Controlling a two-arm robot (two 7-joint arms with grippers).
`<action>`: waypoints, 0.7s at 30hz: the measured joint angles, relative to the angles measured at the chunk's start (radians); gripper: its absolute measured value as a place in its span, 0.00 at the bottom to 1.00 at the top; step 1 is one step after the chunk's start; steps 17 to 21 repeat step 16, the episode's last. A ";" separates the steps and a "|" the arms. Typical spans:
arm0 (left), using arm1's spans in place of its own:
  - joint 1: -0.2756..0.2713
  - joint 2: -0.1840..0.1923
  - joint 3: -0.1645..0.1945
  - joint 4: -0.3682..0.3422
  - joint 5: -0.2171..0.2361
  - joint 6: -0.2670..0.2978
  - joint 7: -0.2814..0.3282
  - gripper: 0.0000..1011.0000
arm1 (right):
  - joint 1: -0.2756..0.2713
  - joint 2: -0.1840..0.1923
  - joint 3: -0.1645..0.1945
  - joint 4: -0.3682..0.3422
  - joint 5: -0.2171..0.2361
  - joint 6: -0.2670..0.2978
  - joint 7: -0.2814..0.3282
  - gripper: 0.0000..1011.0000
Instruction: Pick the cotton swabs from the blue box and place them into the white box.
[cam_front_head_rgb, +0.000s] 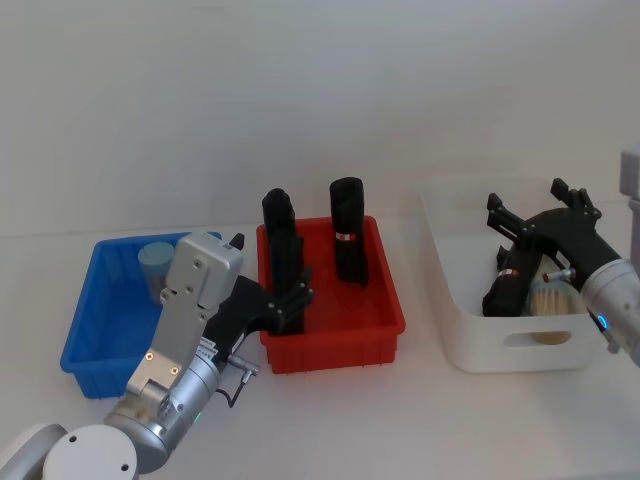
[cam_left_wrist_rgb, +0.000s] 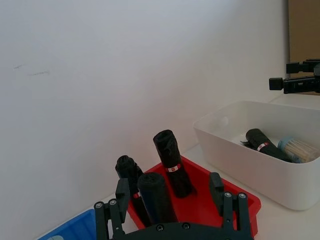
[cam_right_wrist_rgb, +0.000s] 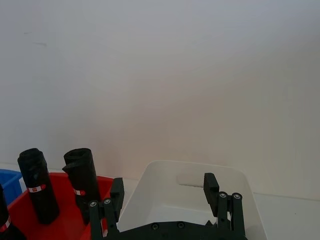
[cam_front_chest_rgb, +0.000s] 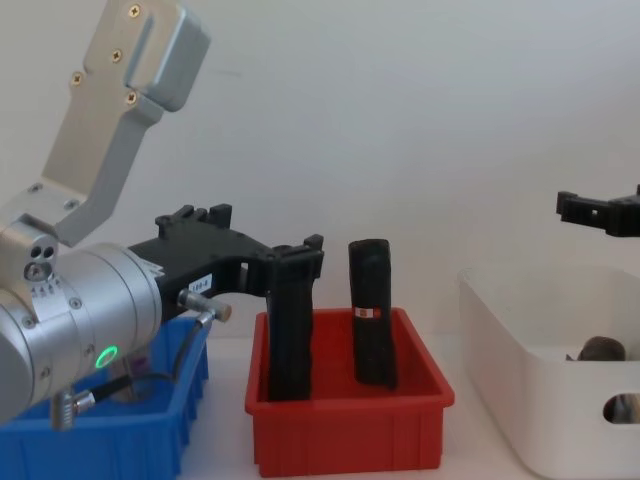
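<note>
While one cotton swab jar sits in the blue box, the white box holds another under the right tool's spread fingers.

A lab bench: bare white table against blank wall.

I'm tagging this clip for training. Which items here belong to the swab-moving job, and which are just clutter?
Job items: cotton swabs in the blue box; a second swab jar already in the white box.

Clutter: red bin; black rolls standing in it; black roll in the white box.
</note>
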 joint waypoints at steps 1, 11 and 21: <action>0.000 0.000 0.000 0.000 0.000 0.000 0.000 0.99 | 0.000 0.000 0.000 0.000 0.000 0.000 0.000 0.99; 0.000 0.000 0.000 0.000 0.000 0.000 0.000 0.99 | -0.001 0.000 0.000 -0.001 0.000 -0.001 0.000 0.99; 0.000 0.000 0.000 0.000 0.000 0.000 0.000 0.99 | -0.001 0.000 0.000 -0.002 0.000 -0.002 0.000 0.99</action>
